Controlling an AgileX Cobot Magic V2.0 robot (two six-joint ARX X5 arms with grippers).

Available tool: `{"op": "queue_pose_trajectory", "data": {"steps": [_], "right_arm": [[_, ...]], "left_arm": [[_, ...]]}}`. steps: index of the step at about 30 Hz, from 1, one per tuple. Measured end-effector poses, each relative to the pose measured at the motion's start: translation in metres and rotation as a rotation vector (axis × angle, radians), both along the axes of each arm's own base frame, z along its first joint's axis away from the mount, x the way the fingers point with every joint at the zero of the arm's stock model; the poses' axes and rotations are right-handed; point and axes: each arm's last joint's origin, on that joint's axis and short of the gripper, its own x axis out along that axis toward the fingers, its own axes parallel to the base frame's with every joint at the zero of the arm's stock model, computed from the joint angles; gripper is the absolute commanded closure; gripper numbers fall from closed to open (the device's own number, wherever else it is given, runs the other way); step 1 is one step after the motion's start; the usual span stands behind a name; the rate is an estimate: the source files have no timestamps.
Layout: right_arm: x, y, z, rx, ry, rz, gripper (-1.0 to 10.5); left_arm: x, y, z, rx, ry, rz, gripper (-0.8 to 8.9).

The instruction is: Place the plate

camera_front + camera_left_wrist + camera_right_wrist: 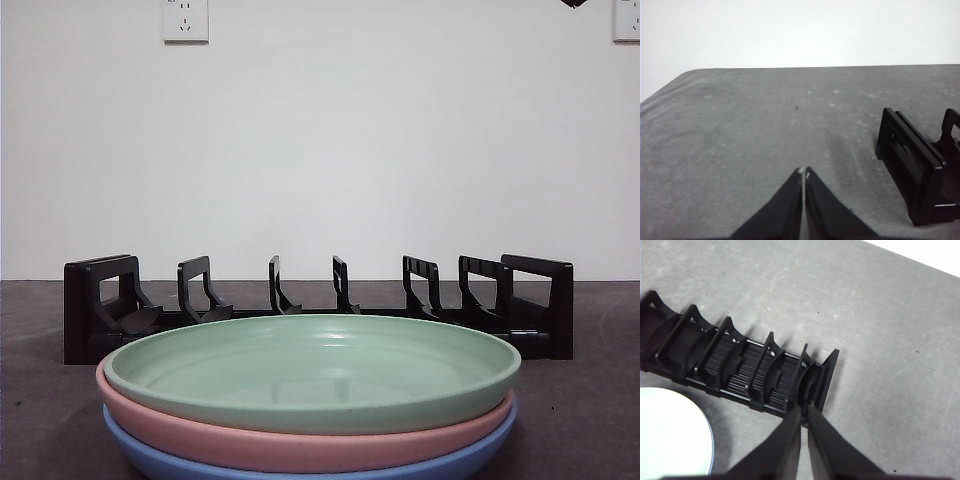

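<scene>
A stack of three plates stands at the front: a green plate (pixel 312 372) on top, a pink plate (pixel 300 440) under it, a blue plate (pixel 300 468) at the bottom. Behind it stands an empty black dish rack (pixel 320 305) with several slots. My right gripper (pixel 805 412) is shut and empty, high above the rack's end (pixel 747 367); the top plate's rim (pixel 670 432) shows pale there. My left gripper (pixel 804 172) is shut and empty above bare table beside the rack's other end (pixel 920 165). One arm shows as a black tip (pixel 574 3) at the top.
The grey table (pixel 740 130) runs bare to its rounded far corner on the left gripper's side. A white wall with two sockets (pixel 185 20) stands behind the rack.
</scene>
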Motion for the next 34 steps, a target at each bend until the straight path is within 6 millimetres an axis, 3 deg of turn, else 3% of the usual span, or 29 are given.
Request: {"op": "queue_pose_trajectory", "data": {"steps": [7,11,14,19,25,29,34], "right_arm": [[0.003,0.001,0.005,-0.007,-0.065,0.001,9.2],[0.005,-0.010,-0.001,0.013,-0.157,-0.030,9.2],[-0.004,-0.033,-0.026,0.041,-0.239,-0.116,9.2],[-0.035,-0.068,-0.093,0.107,-0.356,-0.232,9.2],[-0.058,-0.086,-0.161,0.135,-0.437,-0.307,9.2],[-0.064,-0.088,-0.190,0.164,-0.467,-0.280,9.2],[-0.064,-0.091,-0.209,0.183,-0.527,-0.277,9.2]], "left_arm": [[0.000,0.000,0.000,-0.003,0.000,0.000,8.06],[0.000,0.000,0.000,-0.003,0.000,0.000,8.06],[0.000,0.000,0.000,-0.003,0.000,0.000,8.06],[0.000,0.000,0.000,-0.003,0.000,0.000,8.06],[0.000,0.000,0.000,-0.003,0.000,0.000,8.06],[0.000,0.000,0.000,-0.003,0.000,0.000,8.06],[0.000,0.000,0.000,-0.004,0.000,0.000,8.06]]}}
